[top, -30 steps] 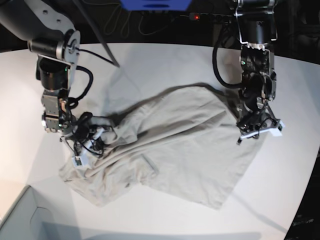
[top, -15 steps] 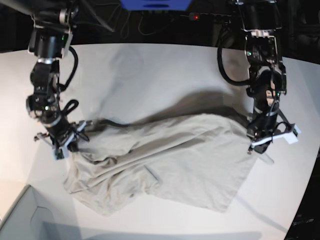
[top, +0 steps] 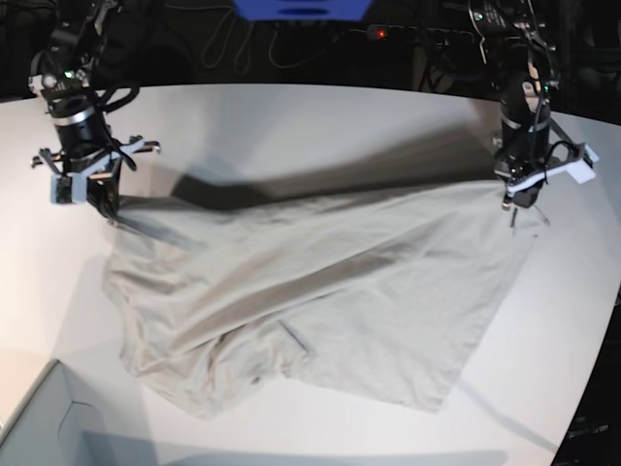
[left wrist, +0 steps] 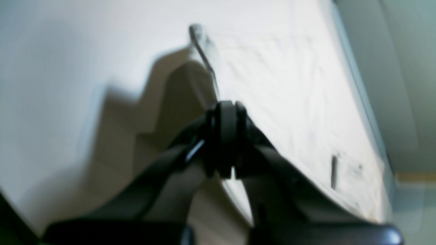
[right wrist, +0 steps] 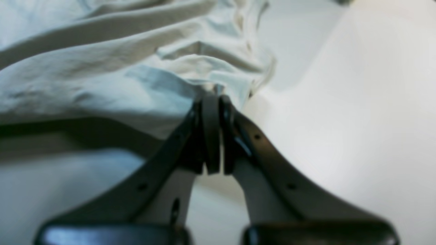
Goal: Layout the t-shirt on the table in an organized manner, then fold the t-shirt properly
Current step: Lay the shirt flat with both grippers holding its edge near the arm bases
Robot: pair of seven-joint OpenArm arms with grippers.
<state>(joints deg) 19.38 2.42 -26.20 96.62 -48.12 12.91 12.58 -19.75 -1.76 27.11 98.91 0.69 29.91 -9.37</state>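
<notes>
The beige-grey t-shirt [top: 320, 291] lies spread on the white table [top: 320, 126], its far edge pulled taut between my two grippers and raised off the surface. At the view's right, my left gripper [top: 508, 201] is shut on the shirt's far right corner; the left wrist view shows its shut tips [left wrist: 225, 110] pinching a fold of shirt [left wrist: 289, 85] above the table [left wrist: 51, 51]. On the view's left, my right gripper [top: 108, 214] is shut on the far left corner. In the right wrist view the closed gripper [right wrist: 212, 102] clamps bunched shirt [right wrist: 102, 68] over the table [right wrist: 357, 102].
A grey box corner [top: 39, 417] sits at the lower left. The table's curved edge [top: 594, 388] runs down the right side. A blue object [top: 301, 8], cables and a power strip with a red light [top: 383, 34] lie beyond the far edge.
Both grippers have moved toward the table's far side and further apart, carrying the shirt's corners with them. The cloth has gone from crumpled to stretched and wider.
</notes>
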